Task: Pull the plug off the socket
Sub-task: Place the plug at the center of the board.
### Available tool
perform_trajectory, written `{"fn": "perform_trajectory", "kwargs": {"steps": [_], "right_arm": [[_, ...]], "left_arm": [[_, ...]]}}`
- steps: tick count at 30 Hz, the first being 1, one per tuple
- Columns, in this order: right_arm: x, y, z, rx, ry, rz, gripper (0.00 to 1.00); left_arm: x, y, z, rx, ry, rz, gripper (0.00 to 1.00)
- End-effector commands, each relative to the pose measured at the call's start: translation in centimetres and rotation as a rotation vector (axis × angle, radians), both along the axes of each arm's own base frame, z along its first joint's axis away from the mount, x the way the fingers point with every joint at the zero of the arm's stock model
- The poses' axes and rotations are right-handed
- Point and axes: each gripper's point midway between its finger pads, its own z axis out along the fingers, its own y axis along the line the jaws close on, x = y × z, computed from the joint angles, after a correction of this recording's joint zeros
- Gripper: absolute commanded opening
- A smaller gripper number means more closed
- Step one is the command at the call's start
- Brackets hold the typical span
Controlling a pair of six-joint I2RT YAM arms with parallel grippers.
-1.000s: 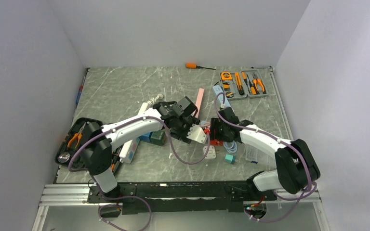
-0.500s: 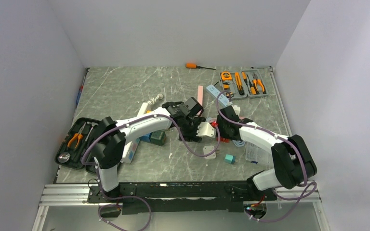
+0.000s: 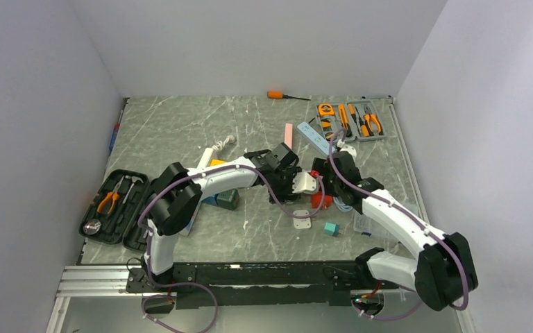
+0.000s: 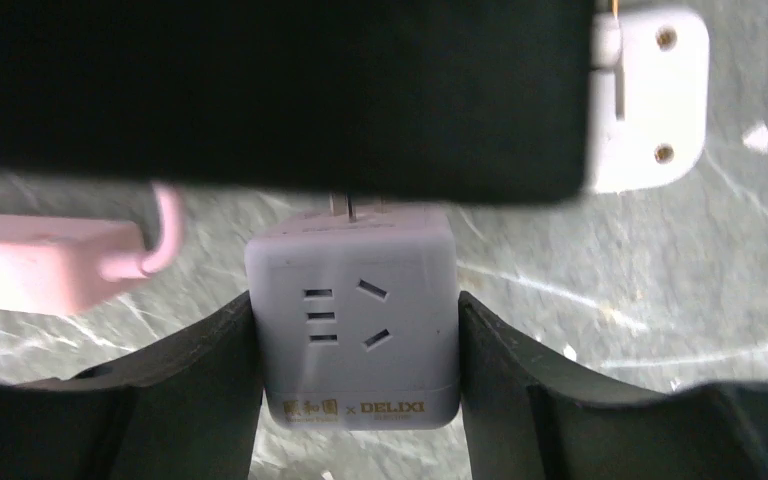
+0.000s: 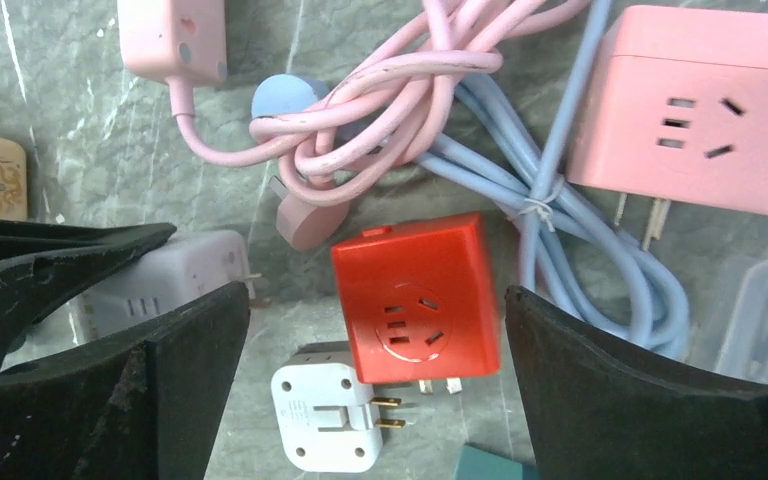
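Observation:
The socket, a white cube with gold lettering, sits clamped between my left gripper's black fingers. Its metal prongs point away from the camera. In the top view the left gripper holds this white socket mid-table. The plug, a red cube with bare prongs, lies apart from the socket, below my right gripper. That gripper's jaws stand wide open on either side of the plug without touching it. From above, the red plug is just under the right gripper.
A white flat adapter and a teal block lie next to the red plug. A pink cube socket, tangled pink cable and blue cable crowd the far side. Tool trays sit back right and left.
The right gripper has opened and let go of the red plug, which now lies separate from the white socket. Both arms shifted right, the right one also back; the left still grips the socket.

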Motion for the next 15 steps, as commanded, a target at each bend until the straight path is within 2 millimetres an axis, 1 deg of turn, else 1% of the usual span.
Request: {"fn": "perform_trajectory", "kwargs": {"steps": [1,4,7,8,9,10,12,14,15], "right_arm": [[-0.3,0.2,4.0,0.064,-0.085,-0.004,1.0],[-1.3,-0.4,5.3,0.079,-0.113,-0.022,0.99],[-2.2,-1.1,6.1,0.084,-0.133,-0.041,0.96],[-2.6,-1.4,6.2,0.078,-0.129,-0.046,0.96],[-2.7,-1.7,6.3,0.071,-0.131,-0.052,0.95],[-3.0,-1.9,6.2,0.063,-0.126,-0.055,0.95],[-3.2,-2.3,6.5,0.049,-0.126,-0.061,0.95],[-3.3,-2.6,7.1,0.043,-0.142,-0.064,0.95],[-3.2,-2.6,7.5,0.042,-0.151,-0.063,0.95]], "left_arm": [[1.4,-1.8,1.0,-0.095,-0.01,0.086,0.0],[1.5,-2.3,0.3,-0.105,0.013,0.114,0.0],[1.5,-2.5,-0.4,-0.098,0.032,0.13,0.0],[1.5,-2.5,-0.5,-0.093,0.042,0.134,0.05],[1.3,-2.4,-0.8,-0.078,0.056,0.138,0.14],[1.1,-2.0,-1.2,-0.055,0.073,0.144,0.27],[0.8,-1.4,-1.6,-0.026,0.083,0.152,0.45],[0.7,-0.7,-1.7,-0.019,0.075,0.154,0.56],[0.6,-0.4,-1.7,-0.019,0.07,0.155,0.57]]}}
